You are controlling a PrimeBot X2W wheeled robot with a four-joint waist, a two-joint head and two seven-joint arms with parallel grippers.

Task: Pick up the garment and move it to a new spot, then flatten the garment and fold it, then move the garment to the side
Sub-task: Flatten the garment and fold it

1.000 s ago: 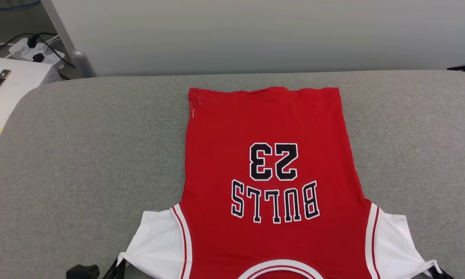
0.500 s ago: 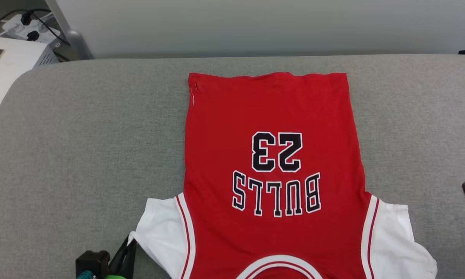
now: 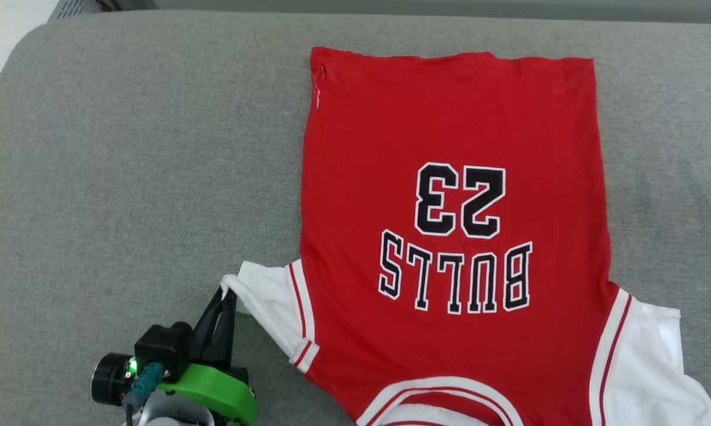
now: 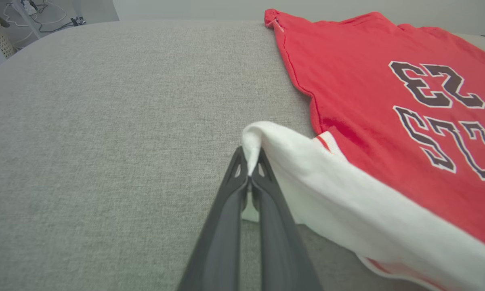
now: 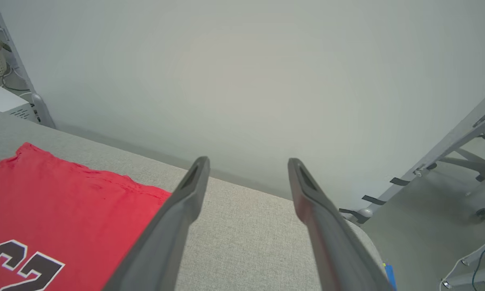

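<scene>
Head view, centre to lower right: the red BULLS 23 T-shirt (image 3: 450, 177) lies print-up and nearly flat on the grey fabric-covered desk (image 3: 124, 148), hem toward the top of the frame, collar at the bottom edge. Lower left: my left jaws are clenched on the tip of the white sleeve (image 4: 266, 141), which is lifted and bunched near its striped seam, a hold I judge suited to drawing it outward and smooth. My right jaws stand wide apart and empty, off the cloth, while the other sleeve (image 3: 645, 367) lies spread.
</scene>
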